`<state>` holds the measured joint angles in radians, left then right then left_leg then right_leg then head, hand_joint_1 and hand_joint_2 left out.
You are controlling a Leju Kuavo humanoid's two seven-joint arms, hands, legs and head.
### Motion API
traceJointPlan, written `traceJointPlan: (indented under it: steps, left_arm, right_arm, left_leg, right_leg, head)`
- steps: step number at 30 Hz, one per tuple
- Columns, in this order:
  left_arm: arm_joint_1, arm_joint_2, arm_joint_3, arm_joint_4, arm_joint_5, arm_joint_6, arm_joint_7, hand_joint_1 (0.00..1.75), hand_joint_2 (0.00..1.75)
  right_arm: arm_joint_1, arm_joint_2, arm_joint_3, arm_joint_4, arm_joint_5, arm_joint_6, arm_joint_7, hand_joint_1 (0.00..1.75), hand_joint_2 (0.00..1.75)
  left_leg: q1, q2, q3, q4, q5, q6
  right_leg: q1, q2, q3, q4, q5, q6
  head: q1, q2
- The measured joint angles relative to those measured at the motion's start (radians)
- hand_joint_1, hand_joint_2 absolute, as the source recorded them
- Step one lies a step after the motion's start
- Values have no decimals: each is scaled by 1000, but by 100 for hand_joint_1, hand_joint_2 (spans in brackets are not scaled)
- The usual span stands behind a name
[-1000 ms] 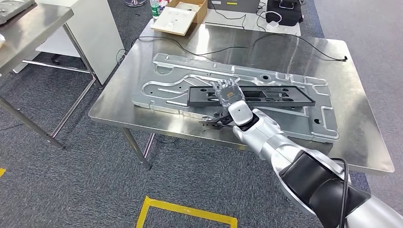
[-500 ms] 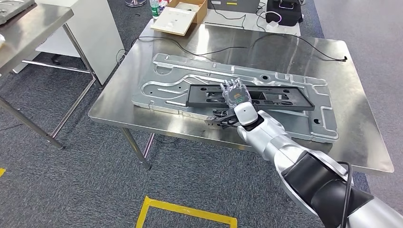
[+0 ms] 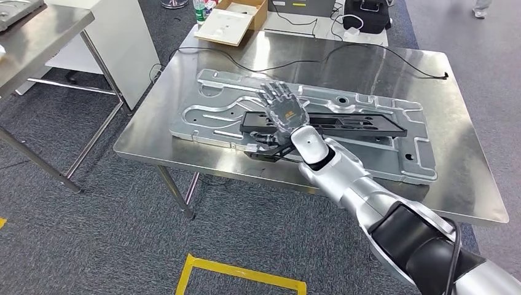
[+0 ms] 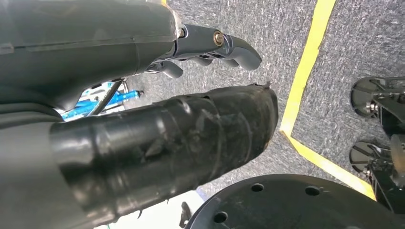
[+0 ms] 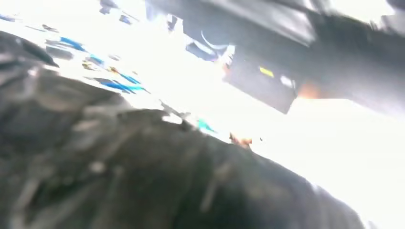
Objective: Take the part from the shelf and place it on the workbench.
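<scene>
Head view shows the right hand raised over the steel workbench, its fingers spread apart and stretched out, holding nothing. Just short of the fingertips lies the long black part, a flat slotted frame resting lengthwise on a large pressed metal panel that covers much of the bench top; the part's near end sits directly under the palm, but whether the palm touches it I cannot tell. A thin black cable runs across the bench well beyond the fingers. Left wrist view shows the left hand hanging over grey carpet with yellow floor tape, its fingers loosely curled around nothing.
</scene>
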<state>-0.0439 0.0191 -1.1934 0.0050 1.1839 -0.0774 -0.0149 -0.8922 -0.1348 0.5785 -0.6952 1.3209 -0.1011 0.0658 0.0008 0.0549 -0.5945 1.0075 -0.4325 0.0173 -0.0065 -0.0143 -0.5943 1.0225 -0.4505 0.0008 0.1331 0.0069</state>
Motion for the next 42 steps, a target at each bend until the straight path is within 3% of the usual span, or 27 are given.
traceJointPlan:
  steps: [4, 8, 15, 20, 22, 25, 26, 27, 28, 30, 32, 34, 36, 37, 39, 41, 42]
  left_arm:
    - [3, 0, -17, 0, -1, 5, 2, 0, 0]
    - [3, 0, -37, 0, -2, 18, 7, 0, 0]
    - [4, 0, -62, 0, -2, 26, 25, 0, 0]
    - [8, 0, -73, 0, 0, 27, 34, 0, 0]
    - [7, 0, -76, 0, 0, 27, 35, 0, 0]
    - [5, -1, -82, 0, 0, 27, 35, 0, 0]
    - [5, -1, -84, 0, 0, 27, 35, 0, 0]
    - [5, 0, -86, 0, 0, 27, 35, 0, 0]
    - [5, 0, -88, 0, 1, 28, 35, 0, 0]
    - [5, 0, -92, 0, 1, 30, 34, 0, 0]
    - [4, 0, -95, 0, 1, 33, 32, 0, 0]
    - [3, 0, -97, 0, 1, 36, 29, 0, 0]
    - [4, 0, -99, 0, 2, 40, 27, 0, 0]
    - [4, 0, -100, 0, 5, 42, 28, 0, 0]
    - [5, -1, -103, 0, 11, 45, 32, 0, 0]
    - [5, 0, -106, 0, 16, 49, 36, 0, 0]
    - [5, 0, -107, 0, 17, 50, 37, 0, 0]
  right_arm:
    - [69, -25, 18, -312, 44, -85, -9, 0, 0]
    - [128, -42, 53, -550, 43, -101, -33, 0, 0]
    - [222, -71, 155, -780, -43, -97, -74, 0, 0]
    - [286, -99, 204, -886, -100, -81, -65, 0, 0]
    - [303, -109, 211, -908, -117, -71, -58, 0, 0]
    - [328, -123, 218, -918, -137, -60, -53, 0, 0]
    - [337, -127, 220, -918, -140, -59, -53, 0, 0]
    - [344, -130, 222, -918, -144, -56, -52, 0, 0]
    - [350, -132, 223, -918, -150, -52, -49, 0, 0]
    - [357, -135, 224, -918, -165, -41, -41, 0, 0]
    - [364, -135, 224, -915, -180, -26, -28, 0, 0]
    - [375, -135, 220, -904, -197, -9, -11, 0, 0]
    - [391, -133, 210, -883, -213, 3, 2, 0, 0]
    - [401, -131, 203, -869, -222, 7, 7, 0, 0]
    - [429, -120, 182, -837, -241, 11, 16, 0, 0]
    - [462, -110, 160, -808, -253, 10, 18, 0, 0]
    - [475, -107, 152, -796, -255, 9, 19, 0, 0]
  left_leg:
    - [0, 0, 0, 0, -1, -1]
    - [0, 0, 0, 0, -2, -1]
    - [-1, -1, -2, 8, -8, 6]
    - [-1, -1, 0, 8, -7, 20]
    - [4, 2, 4, -5, 5, 29]
    - [6, 4, -3, -11, 15, 38]
    - [6, 4, -7, -10, 17, 39]
    - [6, 4, -12, -7, 18, 38]
    - [6, 4, -17, -2, 19, 37]
    - [7, 5, -28, 9, 22, 33]
    - [6, 4, -36, 17, 27, 24]
    - [5, 4, -40, 18, 37, 9]
    - [7, 0, -44, 19, 39, -7]
    - [8, -8, -50, 31, 22, -15]
    - [11, -33, -78, 112, -62, -26]
    - [12, -46, -110, 239, -148, -33]
    - [12, -47, -113, 282, -164, -34]
  right_leg:
    - [0, 0, 0, 0, 0, 0]
    - [-1, 0, 0, 0, -2, 0]
    - [-3, -1, 3, -1, -2, 4]
    - [-5, -2, 9, -4, -1, 18]
    - [-5, 2, 4, 18, -27, 25]
    - [-7, 9, -53, 175, -136, 31]
    - [-8, 10, -71, 229, -159, 33]
    - [-9, 10, -76, 256, -164, 35]
    - [-10, 10, -64, 245, -150, 36]
    - [-13, 6, 7, 128, -99, 35]
    - [-8, 1, 62, 29, -65, 26]
    - [0, 2, 65, 11, -56, 12]
    - [-3, 5, 57, 1, -45, -6]
    - [-5, 7, 51, -2, -35, -15]
    - [-7, 8, 33, -7, -15, -29]
    - [-5, 11, 5, -4, 4, -34]
    - [-4, 13, -10, -1, 14, -34]
  head:
    - [0, 0]
    - [0, 0]
    - [0, 0]
    - [0, 0]
    - [0, 0]
    - [0, 0]
    - [0, 0]
    - [0, 0]
    - [0, 0]
    - [0, 0]
    - [0, 0]
    - [0, 0]
    - [0, 0]
    - [0, 0]
    - [0, 0]
    - [0, 0]
    - [0, 0]
